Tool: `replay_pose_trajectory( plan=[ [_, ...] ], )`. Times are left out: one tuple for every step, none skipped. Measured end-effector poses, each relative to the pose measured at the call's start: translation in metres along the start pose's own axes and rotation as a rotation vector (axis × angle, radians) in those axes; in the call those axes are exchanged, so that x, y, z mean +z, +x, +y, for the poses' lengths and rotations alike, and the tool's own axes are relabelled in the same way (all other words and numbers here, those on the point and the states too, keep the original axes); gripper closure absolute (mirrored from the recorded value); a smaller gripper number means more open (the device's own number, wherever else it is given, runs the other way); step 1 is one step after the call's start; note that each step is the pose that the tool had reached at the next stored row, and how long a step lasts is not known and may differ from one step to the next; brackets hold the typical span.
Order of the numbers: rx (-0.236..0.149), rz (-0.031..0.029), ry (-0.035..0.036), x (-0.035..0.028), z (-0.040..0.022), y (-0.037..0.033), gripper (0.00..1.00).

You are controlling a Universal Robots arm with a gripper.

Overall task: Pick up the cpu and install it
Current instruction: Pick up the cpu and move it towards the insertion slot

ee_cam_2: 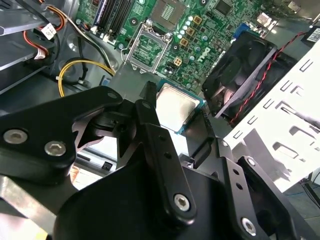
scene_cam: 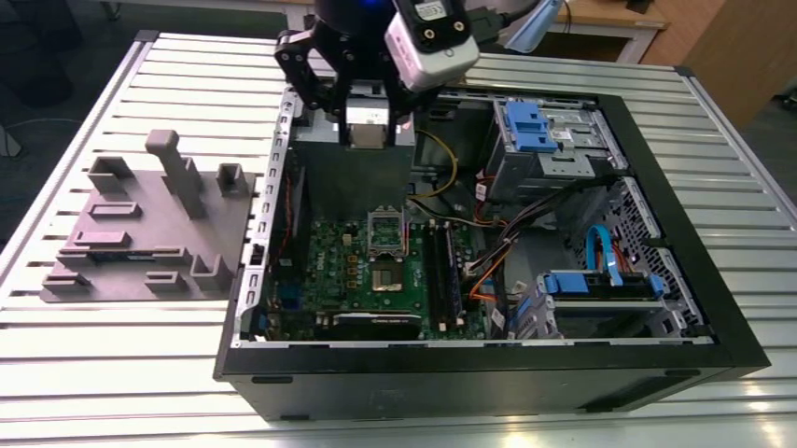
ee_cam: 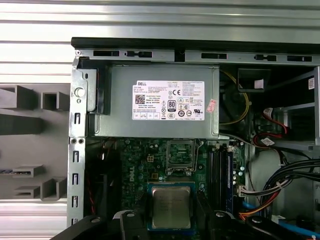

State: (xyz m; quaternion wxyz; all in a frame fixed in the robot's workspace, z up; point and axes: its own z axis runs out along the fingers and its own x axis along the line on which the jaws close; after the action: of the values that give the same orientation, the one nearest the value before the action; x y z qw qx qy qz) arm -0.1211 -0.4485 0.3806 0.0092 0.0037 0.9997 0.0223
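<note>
Your gripper [scene_cam: 371,131] is squeezing the cpu [scene_cam: 370,124] by its edges in the upper middle of the exterior view, hanging over the open computer case [scene_cam: 498,383] with room all around. The second wrist view is showing a black fan [ee_cam_2: 240,65] near the chip, while the first wrist view is showing the socket [ee_cam: 180,154] near it on the green board [ee_cam: 135,170]. A yellow cable [ee_cam_2: 82,61] is looping nearby.

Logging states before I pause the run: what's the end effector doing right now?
End effector: closed, holding the cpu.
</note>
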Motion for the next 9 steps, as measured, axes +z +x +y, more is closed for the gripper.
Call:
replay_pose_trajectory(
  plan=[
    [0.0, 0.0, 0.0, 0.0, -0.0001, -0.0003, 0.53],
    [0.0, 0.0, 0.0, 0.0, -0.0002, -0.0007, 0.53],
    [0.0, 0.0, 0.0, 0.0, -0.0003, -0.0013, 0.53],
    [0.0, 0.0, 0.0, 0.0, -0.0006, -0.0021, 0.53],
    [0.0, 0.0, 0.0, 0.0, -0.001, -0.0032, 0.53],
    [0.0, 0.0, 0.0, 0.0, -0.0012, -0.0045, 0.53],
    [0.001, 0.0, 0.0, 0.0, -0.0013, -0.0059, 0.53],
    [0.001, 0.0, 0.0, 0.0001, -0.0014, -0.0074, 0.53],
    [0.001, -0.0001, 0.0, 0.0001, -0.0014, -0.0093, 0.53]
  ],
)
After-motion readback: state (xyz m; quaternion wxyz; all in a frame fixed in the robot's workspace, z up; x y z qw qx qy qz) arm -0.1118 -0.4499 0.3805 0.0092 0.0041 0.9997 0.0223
